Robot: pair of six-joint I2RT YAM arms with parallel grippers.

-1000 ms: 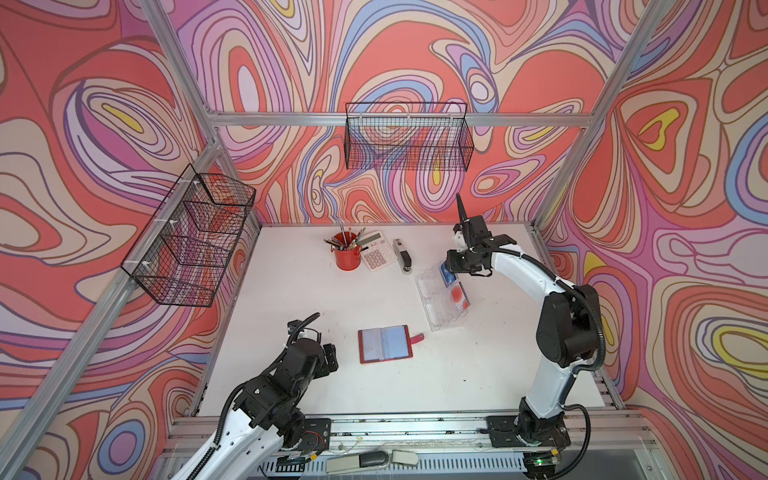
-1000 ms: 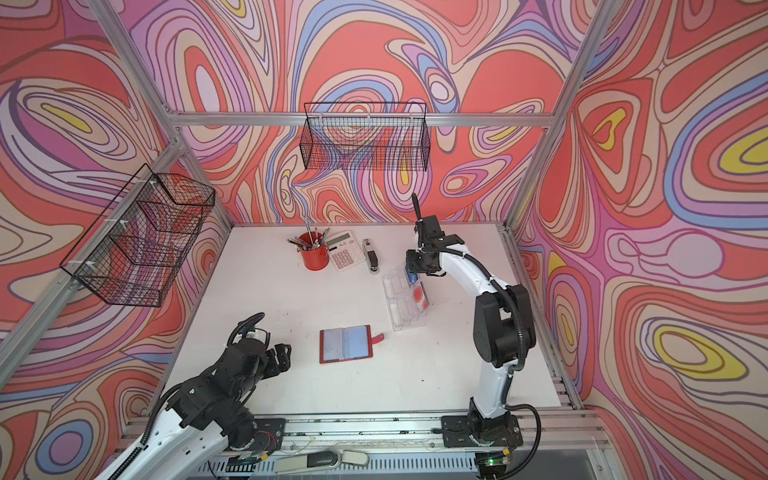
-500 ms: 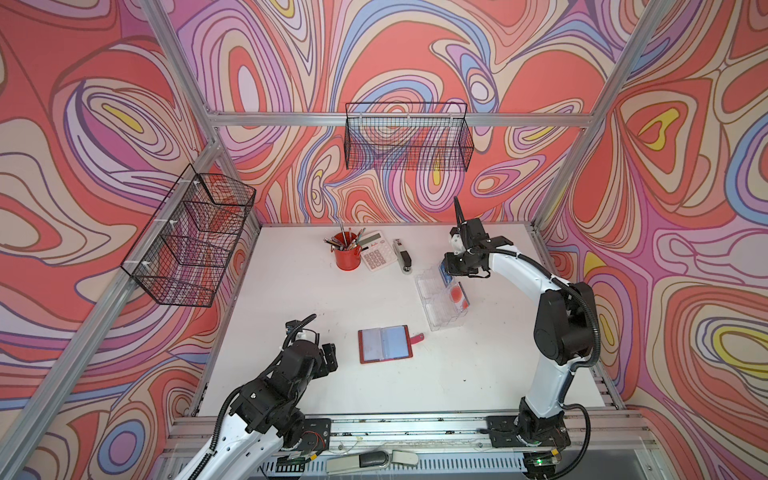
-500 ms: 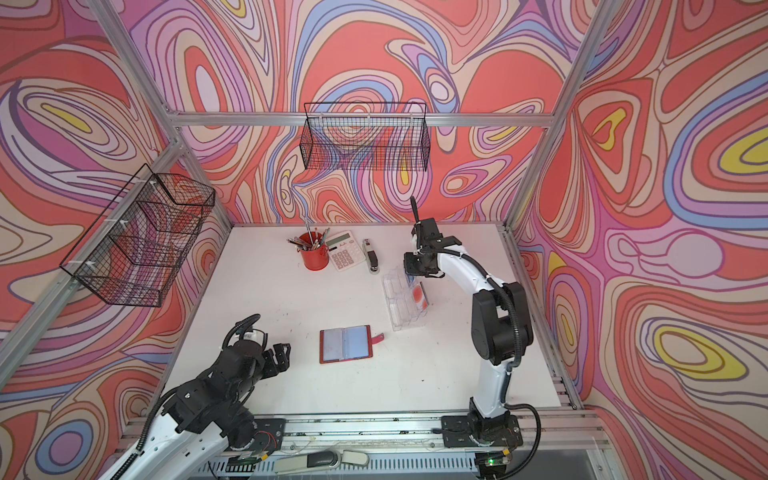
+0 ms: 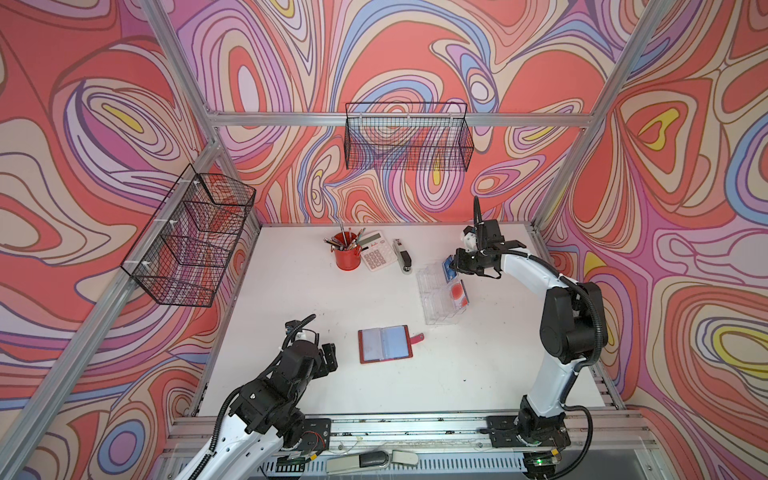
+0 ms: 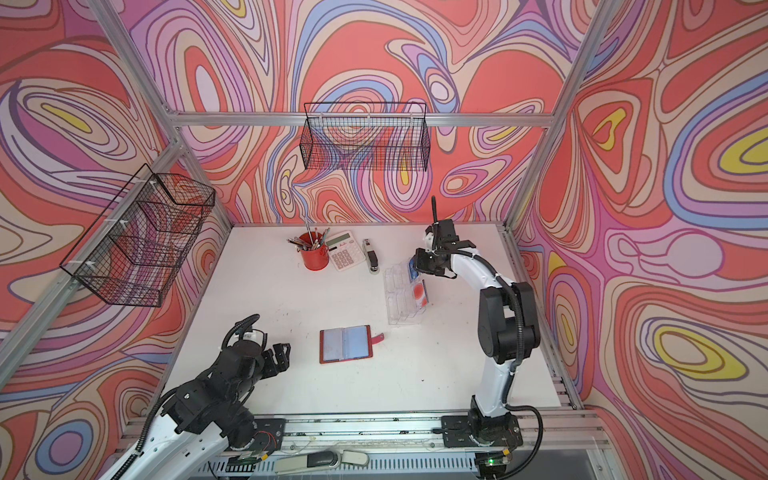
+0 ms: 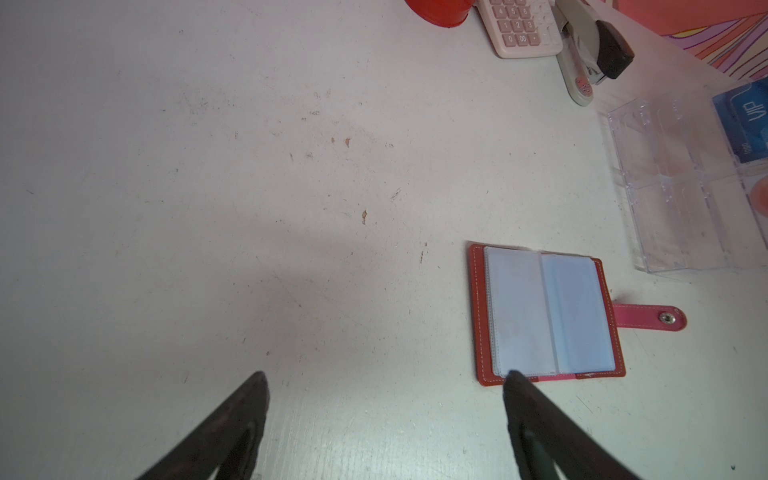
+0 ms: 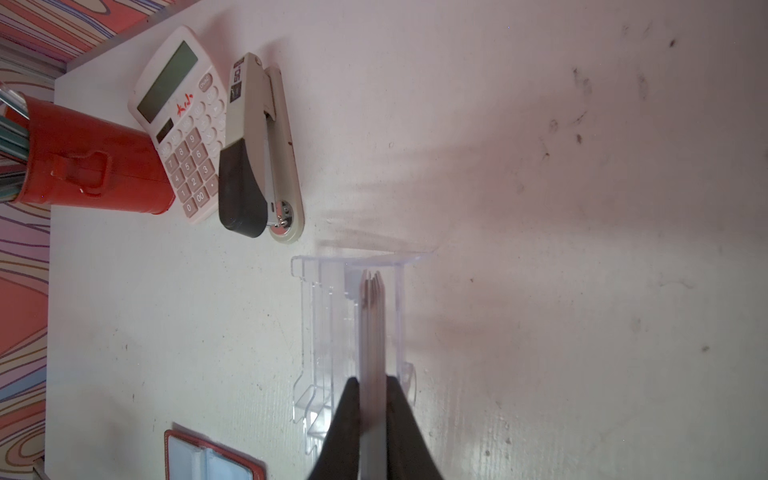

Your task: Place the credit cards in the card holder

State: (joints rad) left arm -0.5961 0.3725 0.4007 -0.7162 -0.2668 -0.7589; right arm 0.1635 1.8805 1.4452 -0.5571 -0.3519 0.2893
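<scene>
Over the front left of the worktop (image 5: 291, 299), the left pincer (image 7: 385, 376) hangs wide open and empty. Near it to the right, the red card holder (image 5: 385, 344) lies opened flat, sleeves up. Farther right and back, the right pincer (image 8: 372, 380) pinches a stack of credit cards (image 8: 374, 316) standing on edge in the clear tray (image 5: 432, 307).

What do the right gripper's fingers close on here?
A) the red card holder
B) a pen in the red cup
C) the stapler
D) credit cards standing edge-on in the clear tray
D: in the right wrist view the right gripper pinches the credit cards, which stand edge-on in the clear tray; the card holder lies open and untouched.
</scene>
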